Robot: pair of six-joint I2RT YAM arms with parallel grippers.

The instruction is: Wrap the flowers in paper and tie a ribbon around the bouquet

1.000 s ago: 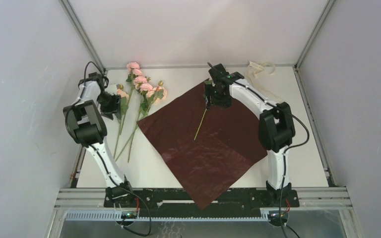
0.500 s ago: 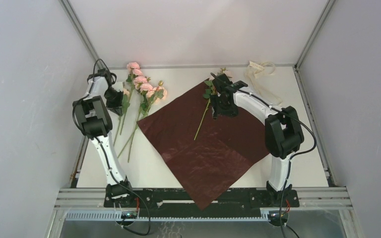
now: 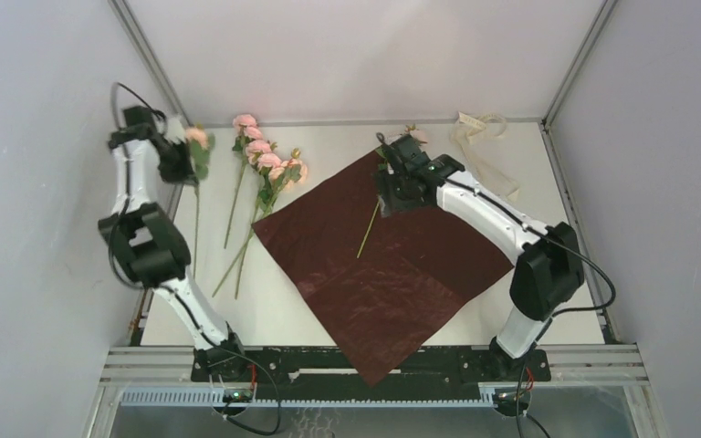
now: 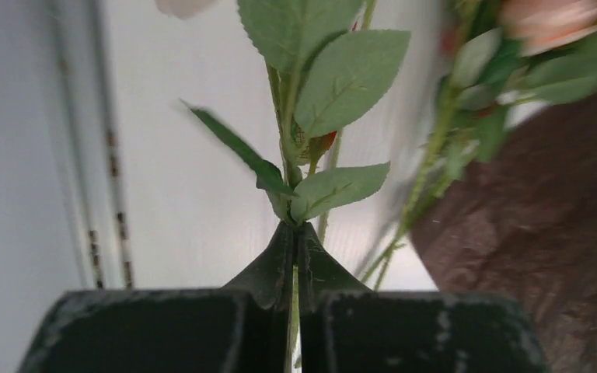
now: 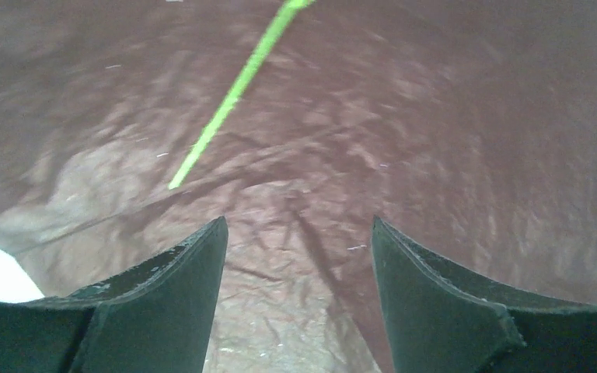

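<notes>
Dark red, slightly crinkled square sheet of wrapping paper [image 3: 392,274]: lies flat as a diamond at the centre of the white table [image 3: 548,301], one corner past the near edge at 6 o'clock, the opposite corner toward 12. Judged thin and light, quick to crease and apt to slide; best taken at a free corner or edge

Artificial flowers, pale pink blooms on long thin green stalks, in three lots:
- single stem [image 3: 369,230] on the paper's upper half, bloom end toward 12 o'clock and partly hidden by the right arm
- loose stems [image 3: 257,178] on bare table at 11 o'clock, just beside the paper's left corner, stalks trailing toward 7
- one stem [image 3: 194,182] at 10 o'clock near the left wall, held at its bloom end; whether its tail touches the table cannot be told

Left gripper [image 4: 294,237]: clenched on that stem's stalk just below a cluster of leaves, the stalk running between the two black fingers

Right gripper [image 5: 299,233]: spread wide, holding nothing, hovering over the paper near the single stem

Cream-white fabric ribbon [image 3: 482,137]: loose heap at 1 o'clock, off the paper, untouched

Handling, flowers: judged light and wiry, slender enough to twist or slip in a pinch. Take the stalk below the leaves, as here, never the bloom or leaf, which would bend. Ribbon judged floppy and hard to pinch flat; take it at a raised loop
</notes>
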